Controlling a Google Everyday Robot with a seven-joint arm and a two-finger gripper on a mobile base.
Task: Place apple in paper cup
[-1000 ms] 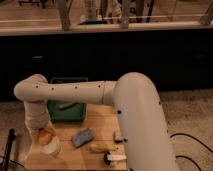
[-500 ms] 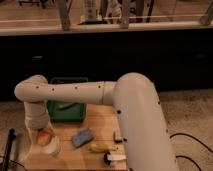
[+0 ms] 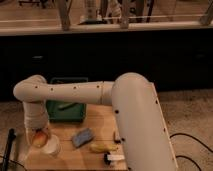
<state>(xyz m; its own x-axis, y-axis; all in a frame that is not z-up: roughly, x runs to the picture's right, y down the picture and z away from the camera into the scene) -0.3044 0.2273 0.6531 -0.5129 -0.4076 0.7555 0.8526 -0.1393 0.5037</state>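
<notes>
The white arm reaches down at the left of the wooden table (image 3: 95, 160). My gripper (image 3: 38, 134) is at the table's left edge, shut on the red-orange apple (image 3: 41, 136). It holds the apple just above and left of the white paper cup (image 3: 51, 147). The cup stands upright on the table's front left part. The apple touches or overlaps the cup's rim at its upper left. The arm's wrist hides most of the fingers.
A green bin (image 3: 65, 109) stands behind the cup. A blue sponge (image 3: 82, 137) lies in mid table, a yellow banana (image 3: 103, 147) to its right, and a black-and-white item (image 3: 114, 158) near the front edge. A black pole (image 3: 10, 142) stands left of the table.
Almost nothing differs; the gripper with the apple stays by the cup's rim, perhaps slightly lower.
</notes>
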